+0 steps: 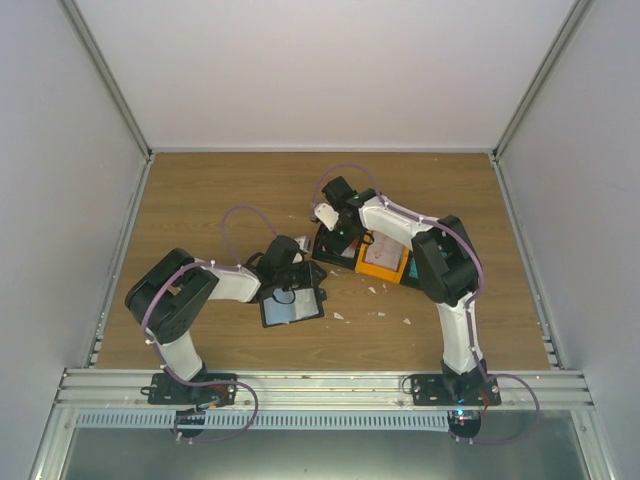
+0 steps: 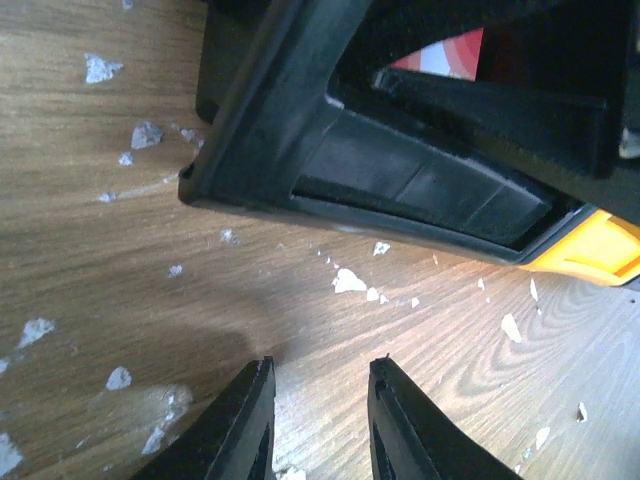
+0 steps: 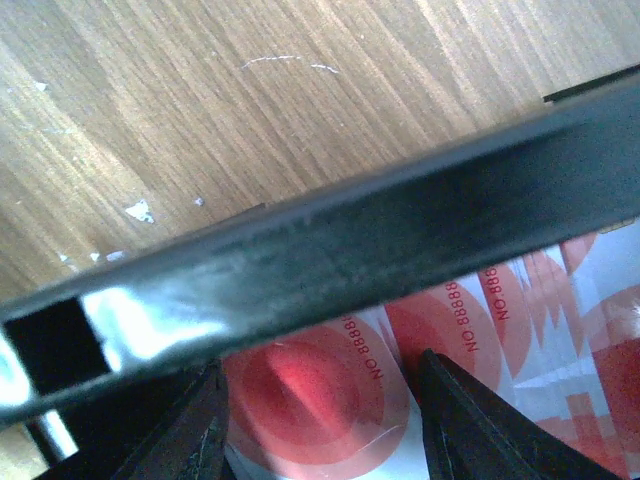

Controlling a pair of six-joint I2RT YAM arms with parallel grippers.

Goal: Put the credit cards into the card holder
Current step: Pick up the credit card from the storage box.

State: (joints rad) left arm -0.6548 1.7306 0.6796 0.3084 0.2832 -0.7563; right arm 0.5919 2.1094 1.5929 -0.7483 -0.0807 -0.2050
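Red-and-white credit cards (image 3: 330, 390) lie in a black bin (image 1: 335, 245), behind its dark rim (image 3: 330, 250). My right gripper (image 3: 322, 362) reaches into that bin, open, with one finger on each side of a card's red circle. In the top view this right gripper (image 1: 345, 238) points down into the bin. My left gripper (image 2: 320, 365) is open over bare wood just short of the bin (image 2: 400, 180), with nothing between its fingers. A red-and-white card (image 2: 450, 60) shows inside. The card holder (image 1: 292, 305), black with a pale face, lies flat beside the left gripper (image 1: 306, 264).
An orange bin (image 1: 385, 262) adjoins the black one on the right; its corner (image 2: 600, 245) shows in the left wrist view. White paper scraps (image 2: 348, 282) are scattered over the wooden table (image 1: 200, 200). Grey walls enclose the table on three sides.
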